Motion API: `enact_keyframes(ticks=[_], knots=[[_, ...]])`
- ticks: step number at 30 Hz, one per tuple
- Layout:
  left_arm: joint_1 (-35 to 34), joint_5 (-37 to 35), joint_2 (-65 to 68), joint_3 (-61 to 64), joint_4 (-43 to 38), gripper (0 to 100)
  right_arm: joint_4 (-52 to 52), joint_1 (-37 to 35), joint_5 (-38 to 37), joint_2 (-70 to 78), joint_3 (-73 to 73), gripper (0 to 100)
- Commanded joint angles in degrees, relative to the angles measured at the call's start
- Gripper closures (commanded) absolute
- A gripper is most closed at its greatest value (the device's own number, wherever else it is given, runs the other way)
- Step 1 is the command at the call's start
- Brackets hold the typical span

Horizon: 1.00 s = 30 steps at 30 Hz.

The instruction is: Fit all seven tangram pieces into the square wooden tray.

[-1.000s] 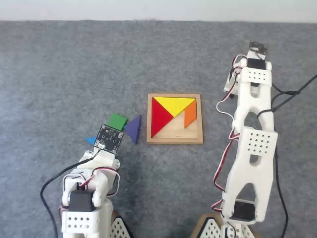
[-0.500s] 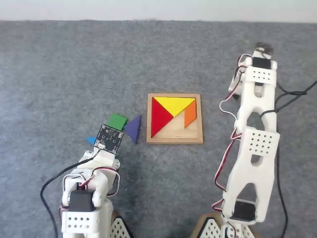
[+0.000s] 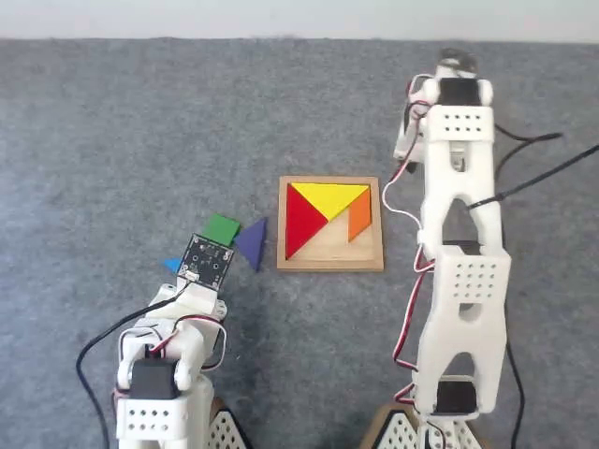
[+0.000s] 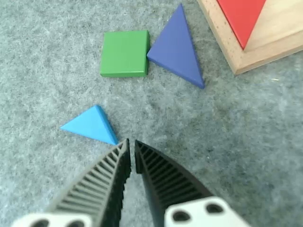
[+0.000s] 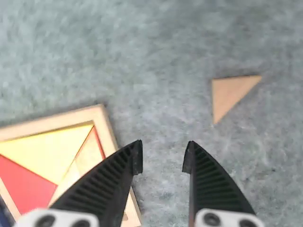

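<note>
Your left tool [image 4: 131,146] is closed to a sliver and holds nothing. It hangs over the grey bench [image 3: 112,140], just beside the small light-blue triangle [image 4: 90,125]. The green square [image 4: 124,53] and dark blue triangle [image 4: 177,47] touch at a corner, close to the left of the square wooden tray [image 3: 329,266]. In the tray lie the red triangle [image 3: 301,224], the yellow triangle [image 3: 329,198] and the orange piece [image 3: 359,220]. Your right tool [image 5: 162,153] is partly open and empty, beside the tray's corner. A tan triangle [image 5: 232,94] lies apart on the bench.
</note>
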State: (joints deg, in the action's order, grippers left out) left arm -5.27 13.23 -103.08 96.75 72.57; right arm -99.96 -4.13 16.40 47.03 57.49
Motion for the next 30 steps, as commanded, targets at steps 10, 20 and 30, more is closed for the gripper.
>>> enact_keyframes(ticks=[10, 20, 30], knots=[[-0.3, 0.6, -1.3, -0.4, 0.2, 98, 13.5, 9.2, 9.8, 10.0, 0.0, 84.4], [-0.3, 0.6, -1.3, -0.4, 0.2, 98, 13.5, 9.5, 10.0, 12.8, 2.3, 84.4], [-0.3, 0.6, -1.3, -0.4, 0.2, 98, 13.8, 12.8, 9.8, 13.8, 2.3, 99.8]])
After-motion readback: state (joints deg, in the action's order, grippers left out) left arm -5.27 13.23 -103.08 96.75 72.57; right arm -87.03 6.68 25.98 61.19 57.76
